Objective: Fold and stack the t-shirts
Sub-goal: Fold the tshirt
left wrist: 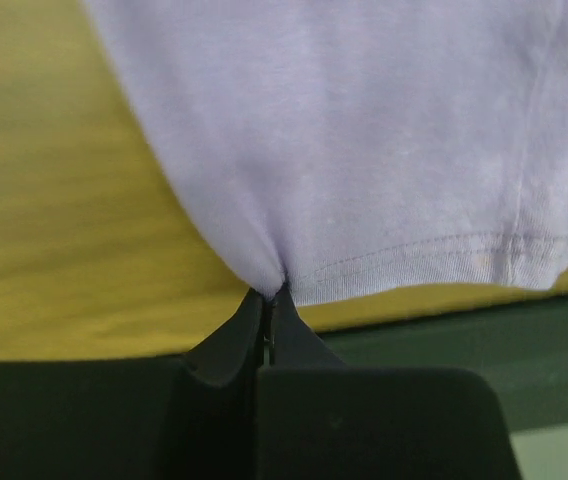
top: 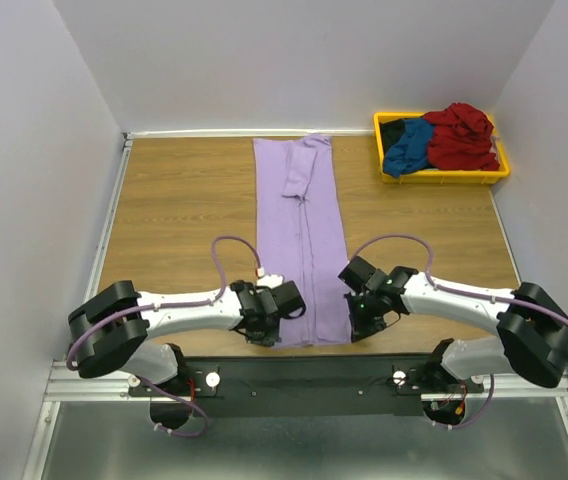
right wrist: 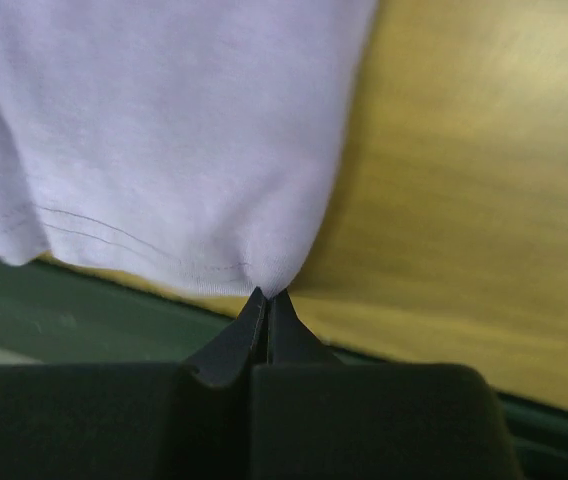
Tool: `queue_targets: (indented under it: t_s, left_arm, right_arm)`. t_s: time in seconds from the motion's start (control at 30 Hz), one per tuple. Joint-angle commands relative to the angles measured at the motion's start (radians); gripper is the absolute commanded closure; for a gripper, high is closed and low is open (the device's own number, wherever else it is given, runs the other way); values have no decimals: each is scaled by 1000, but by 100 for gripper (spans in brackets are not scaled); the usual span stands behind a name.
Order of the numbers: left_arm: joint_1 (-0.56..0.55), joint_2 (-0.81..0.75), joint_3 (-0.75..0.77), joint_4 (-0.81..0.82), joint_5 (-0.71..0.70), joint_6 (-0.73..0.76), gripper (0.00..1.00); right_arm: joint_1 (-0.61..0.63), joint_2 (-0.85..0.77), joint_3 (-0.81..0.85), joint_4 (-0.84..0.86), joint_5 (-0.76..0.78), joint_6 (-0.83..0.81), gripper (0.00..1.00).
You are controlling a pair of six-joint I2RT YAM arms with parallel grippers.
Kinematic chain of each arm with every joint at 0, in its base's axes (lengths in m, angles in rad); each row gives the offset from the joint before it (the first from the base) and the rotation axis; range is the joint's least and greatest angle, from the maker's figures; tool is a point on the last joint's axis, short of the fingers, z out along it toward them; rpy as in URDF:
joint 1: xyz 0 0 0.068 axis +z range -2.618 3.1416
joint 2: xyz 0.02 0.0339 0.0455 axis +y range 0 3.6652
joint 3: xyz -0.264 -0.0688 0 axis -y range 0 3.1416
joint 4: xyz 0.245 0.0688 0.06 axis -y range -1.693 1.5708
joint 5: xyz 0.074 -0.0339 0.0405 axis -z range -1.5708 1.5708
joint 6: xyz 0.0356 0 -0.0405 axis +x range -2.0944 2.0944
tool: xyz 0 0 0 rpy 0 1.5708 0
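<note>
A lavender t-shirt (top: 304,230) lies folded into a long narrow strip down the middle of the wooden table (top: 184,210), its hem at the near edge. My left gripper (top: 282,318) is shut on the hem's near left corner; the left wrist view shows the cloth (left wrist: 364,150) bunched into the closed tips (left wrist: 270,297). At the near right corner my right gripper (top: 356,312) pinches the hem shut, with the fabric (right wrist: 164,140) drawn to a point at its tips (right wrist: 268,296). Dark red (top: 462,135), blue (top: 409,148) and black (top: 392,130) t-shirts lie heaped in the bin.
A yellow bin (top: 442,176) stands at the far right corner of the table. White walls close in the back and both sides. A dark rail (top: 304,385) with the arm bases runs along the near edge.
</note>
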Motion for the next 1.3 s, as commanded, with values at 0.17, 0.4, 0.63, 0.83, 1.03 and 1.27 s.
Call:
queue_targets:
  t_s: [0.17,0.4,0.63,0.83,1.03,1.27]
  left_arm:
    - [-338,32,101,-123,213,-129,100]
    - [-67,-74,134,-128,57,3,100]
    - [267,-66,213,-21,-66,244,100]
    - [427,-27,253,111,-112,367,100]
    - [512,22,302,205,-172,447,100]
    - [564,76,312,277,-195,488,100]
  right_arm:
    - [115,-166,25,-249,-116,80,99]
    - [70,10,289,-322,163,-37,99]
    - [-83,192,564,-258,271,-208,99]
    - [-151,353,740,-189,335,-331,99]
    - [-194,456,875,-138,324,-374,99]
    - [-223,547,963,-118,327,-406,99]
